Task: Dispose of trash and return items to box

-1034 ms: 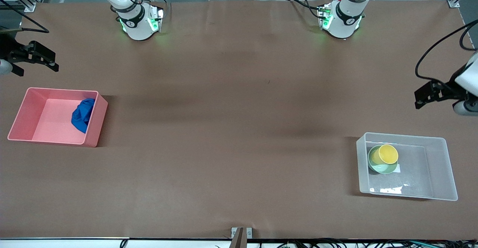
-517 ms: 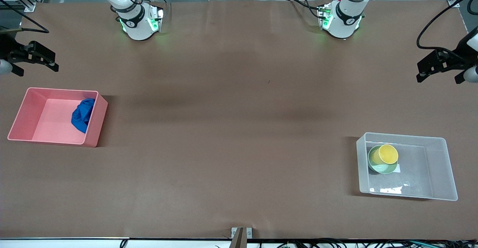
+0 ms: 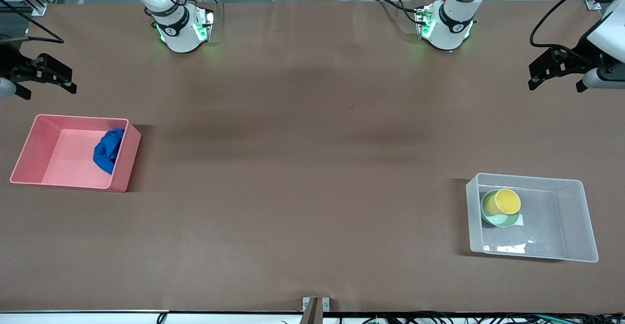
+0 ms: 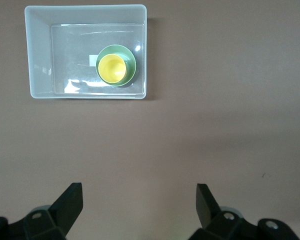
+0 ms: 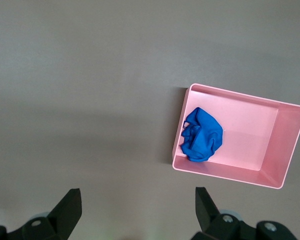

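Observation:
The bright blue wad of trash (image 3: 108,151) lies inside the pink bin (image 3: 29,147), against the wall toward the table's middle; it also shows in the right wrist view (image 5: 202,135). The yellow cup (image 3: 507,201) sits in the mint-green bowl (image 3: 490,214) inside the clear box (image 3: 576,216); the left wrist view shows the cup (image 4: 112,68), bowl (image 4: 130,57) and box (image 4: 37,55). My left gripper (image 3: 556,76) is open and empty, high over bare table at the left arm's end. My right gripper (image 3: 46,81) is open and empty, high over bare table beside the pink bin.
Brown paper covers the table (image 3: 302,168). Both arm bases (image 3: 183,29) stand along the table's edge farthest from the front camera. A small metal bracket (image 3: 315,304) sits at the nearest edge.
My left gripper has risen and drawn back away from the clear box, toward its base's side of the table. The right gripper has not moved.

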You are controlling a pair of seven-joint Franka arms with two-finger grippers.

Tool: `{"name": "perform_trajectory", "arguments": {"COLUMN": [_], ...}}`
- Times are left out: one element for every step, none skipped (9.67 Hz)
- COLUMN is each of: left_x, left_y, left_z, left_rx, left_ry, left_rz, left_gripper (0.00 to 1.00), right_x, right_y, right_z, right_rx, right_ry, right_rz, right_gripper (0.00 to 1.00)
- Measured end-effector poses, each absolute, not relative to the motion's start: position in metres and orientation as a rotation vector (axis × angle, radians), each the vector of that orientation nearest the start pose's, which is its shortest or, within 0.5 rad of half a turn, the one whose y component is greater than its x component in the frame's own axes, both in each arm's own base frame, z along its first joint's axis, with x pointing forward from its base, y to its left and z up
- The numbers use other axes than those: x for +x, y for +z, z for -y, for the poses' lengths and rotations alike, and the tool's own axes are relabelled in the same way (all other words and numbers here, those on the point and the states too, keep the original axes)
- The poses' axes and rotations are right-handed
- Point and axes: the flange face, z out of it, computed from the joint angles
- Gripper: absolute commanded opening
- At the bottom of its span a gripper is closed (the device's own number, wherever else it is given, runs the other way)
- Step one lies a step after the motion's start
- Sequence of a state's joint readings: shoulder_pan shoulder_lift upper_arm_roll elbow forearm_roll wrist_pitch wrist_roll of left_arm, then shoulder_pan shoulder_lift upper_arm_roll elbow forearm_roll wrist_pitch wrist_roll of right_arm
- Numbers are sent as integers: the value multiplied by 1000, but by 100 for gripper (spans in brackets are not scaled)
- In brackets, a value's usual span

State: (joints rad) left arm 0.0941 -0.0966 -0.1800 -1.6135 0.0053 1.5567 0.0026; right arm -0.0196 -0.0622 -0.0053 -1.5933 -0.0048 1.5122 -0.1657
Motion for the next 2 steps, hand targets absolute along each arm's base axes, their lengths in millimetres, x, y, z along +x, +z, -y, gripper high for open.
{"name": "perform_trajectory", "arguments": {"left_x": [520, 520], "left_y": [655, 655], "left_z": [52, 54], "left_rx": [-3117, -3119], "left_ry": [-63, -63], "left_rz": [-132, -100], "left_gripper": [100, 100], "right_x": [529, 529], "right_y": [643, 642], "right_z": [14, 14], "right_rx": [-3136, -3136], "right_ry": [30, 31], "right_rz": [221, 221], "right_gripper": [100, 100]}}
